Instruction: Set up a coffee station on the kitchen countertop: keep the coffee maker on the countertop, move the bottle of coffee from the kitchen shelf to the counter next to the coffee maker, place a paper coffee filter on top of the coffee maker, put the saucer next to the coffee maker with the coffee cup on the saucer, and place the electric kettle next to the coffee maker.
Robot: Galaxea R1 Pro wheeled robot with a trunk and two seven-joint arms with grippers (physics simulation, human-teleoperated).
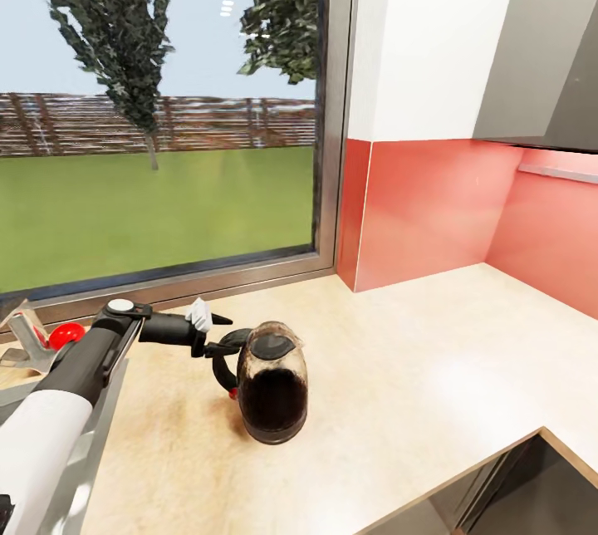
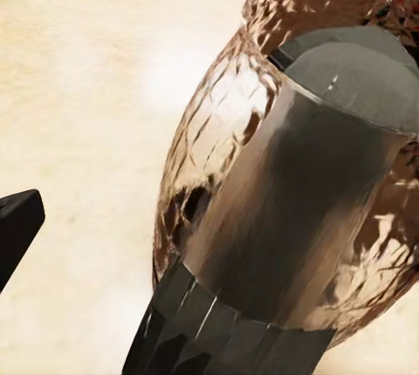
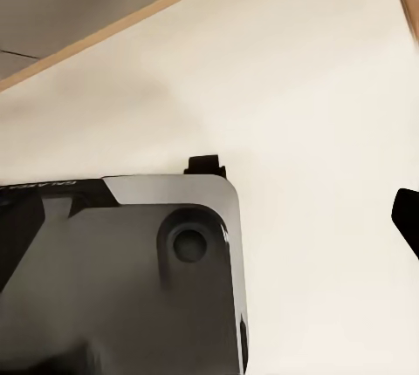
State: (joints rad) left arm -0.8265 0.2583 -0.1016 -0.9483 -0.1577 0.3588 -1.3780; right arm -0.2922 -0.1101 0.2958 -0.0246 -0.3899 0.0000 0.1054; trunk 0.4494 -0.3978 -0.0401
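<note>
The kettle (image 1: pixel 272 392) stands upright on the beige tabletop (image 1: pixel 432 352), not far from the window (image 1: pixel 158 103) and well clear of the red backsplash (image 1: pixel 432 203) in the corner. Its glass body looks dark inside, with a black lid on top and the black handle turned toward the left arm (image 1: pixel 66 385). The left end effector (image 1: pixel 218 334) reaches in at that handle; its fingers sit right at the handle's top, seemingly around it, though how tightly they close I cannot tell from here. In the left wrist view the kettle (image 2: pixel 297 183) looms very close, with one dark fingertip (image 2: pixel 17 227) off to the side, apart from the glass. The right wrist view looks down past a grey, rounded robot part (image 3: pixel 131 279) at pale floor, with a sliver of a dark fingertip (image 3: pixel 408 214) at the edge.
</note>
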